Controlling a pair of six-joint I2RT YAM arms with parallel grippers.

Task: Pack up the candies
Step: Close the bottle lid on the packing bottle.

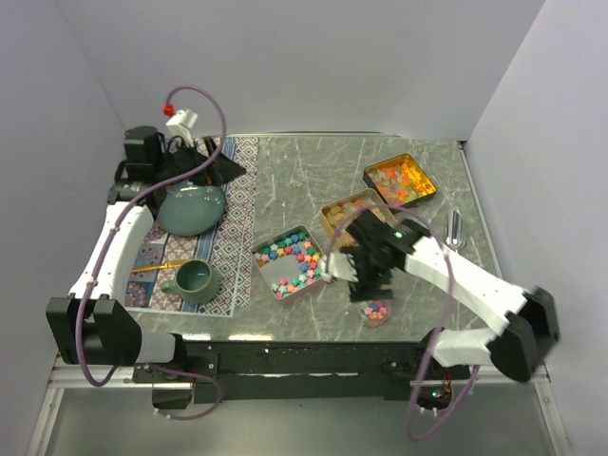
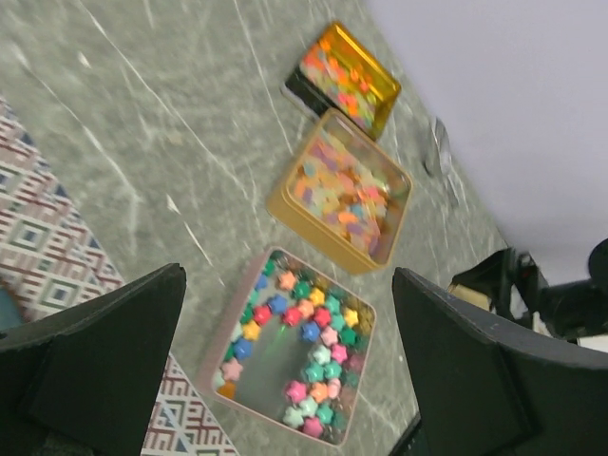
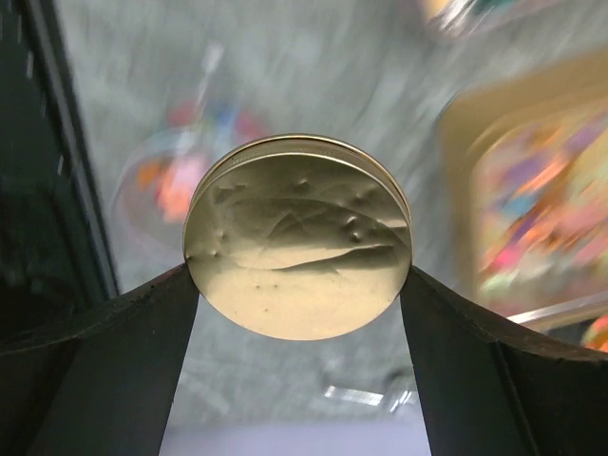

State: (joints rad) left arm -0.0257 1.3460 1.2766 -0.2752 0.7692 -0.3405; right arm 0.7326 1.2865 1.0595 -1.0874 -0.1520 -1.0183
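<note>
While our right gripper (image 3: 299, 285) pinches a round metal lid (image 3: 297, 233) by its edges, it hangs close to a small clear jar (image 1: 376, 321) with a few candies (image 1: 378, 309) inside, near the table's front edge. Our left gripper (image 2: 287, 313) is spread wide, holding nothing. More candies fill the pink tin (image 1: 269, 276), the gold tin (image 1: 330, 211) beyond it, and the orange tin (image 1: 422, 173) farthest right.

Overhead and oblique left-wrist views share the candies (image 1: 290, 258); right wrist close-up.
</note>
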